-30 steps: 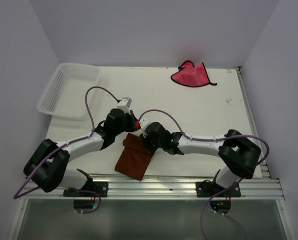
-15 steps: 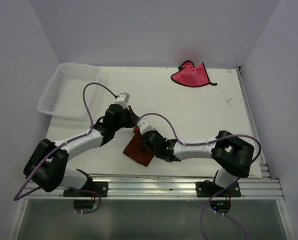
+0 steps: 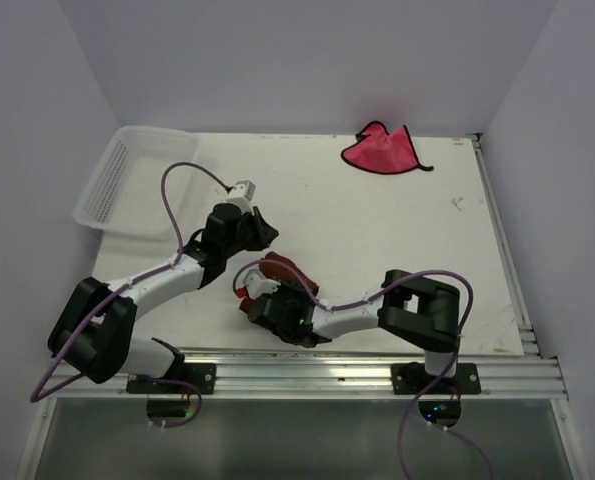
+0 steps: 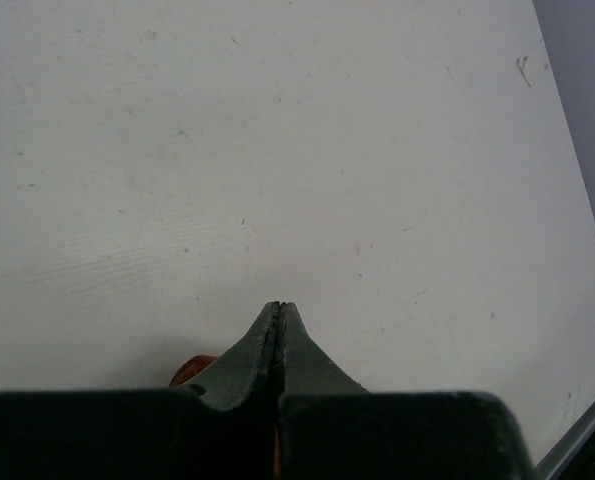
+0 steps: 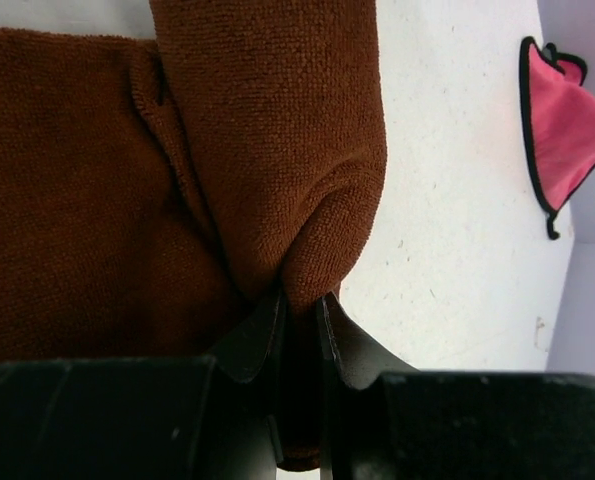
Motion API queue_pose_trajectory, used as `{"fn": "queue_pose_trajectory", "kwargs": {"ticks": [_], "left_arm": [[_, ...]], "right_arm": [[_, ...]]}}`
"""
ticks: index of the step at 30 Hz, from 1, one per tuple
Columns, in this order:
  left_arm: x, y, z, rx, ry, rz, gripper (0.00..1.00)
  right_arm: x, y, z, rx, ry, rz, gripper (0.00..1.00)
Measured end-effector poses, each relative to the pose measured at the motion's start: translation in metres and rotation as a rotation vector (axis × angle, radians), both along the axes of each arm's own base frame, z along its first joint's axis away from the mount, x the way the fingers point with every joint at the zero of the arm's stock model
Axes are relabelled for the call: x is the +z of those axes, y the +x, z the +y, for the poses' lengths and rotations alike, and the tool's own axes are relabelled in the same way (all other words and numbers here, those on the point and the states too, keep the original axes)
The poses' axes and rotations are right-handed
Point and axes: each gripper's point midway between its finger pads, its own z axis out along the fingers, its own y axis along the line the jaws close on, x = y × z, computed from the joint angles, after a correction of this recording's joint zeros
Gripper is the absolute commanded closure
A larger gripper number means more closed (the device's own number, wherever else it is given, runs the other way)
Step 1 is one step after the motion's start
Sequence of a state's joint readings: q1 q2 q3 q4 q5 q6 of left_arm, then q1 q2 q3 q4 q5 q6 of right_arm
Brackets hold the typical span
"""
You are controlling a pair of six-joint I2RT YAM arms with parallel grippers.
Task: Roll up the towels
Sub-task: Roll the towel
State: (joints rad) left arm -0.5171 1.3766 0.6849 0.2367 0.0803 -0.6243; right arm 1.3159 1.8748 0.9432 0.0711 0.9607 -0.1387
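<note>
Brown towel, flat a second ago, now bunched over itself near the tabletop front, right pincer pinching its fold, left pincer pressed together, empty: rolling apparently begun; pink towel untouched at far edge

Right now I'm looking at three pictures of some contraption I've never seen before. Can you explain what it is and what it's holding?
These are two robot arms bolted to a white table, each ending in a two-finger gripper. One picture looks down from above. The other two come from a camera on each wrist, so that arm's own fingers show at the bottom. On the table are a brown towel, a pink towel at the far edge and a white basket at the far left. The right gripper pinches a fold of the brown towel. The left gripper is shut, with no cloth between its tips.
</note>
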Motion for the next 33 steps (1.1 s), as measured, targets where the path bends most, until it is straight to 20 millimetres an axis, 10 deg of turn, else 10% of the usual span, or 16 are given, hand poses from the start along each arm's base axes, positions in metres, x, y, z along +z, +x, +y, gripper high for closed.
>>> {"fn": "queue_pose_trajectory", "kwargs": {"ticks": [13,24,33], "left_arm": [[-0.005,-0.018,-0.006,-0.064,-0.024,0.020,1.00],[-0.055,-0.068,-0.002,-0.122,-0.004,0.136,1.00],[-0.078,-0.064,0.006,-0.070,0.042,0.156,1.00]], "right_arm": [[-0.008,-0.021,0.025,0.048,-0.226,-0.051,0.93],[-0.009,-0.025,0.023,0.052,-0.275,-0.056,0.91],[-0.008,-0.027,0.018,0.062,-0.259,-0.061,0.82]]}}
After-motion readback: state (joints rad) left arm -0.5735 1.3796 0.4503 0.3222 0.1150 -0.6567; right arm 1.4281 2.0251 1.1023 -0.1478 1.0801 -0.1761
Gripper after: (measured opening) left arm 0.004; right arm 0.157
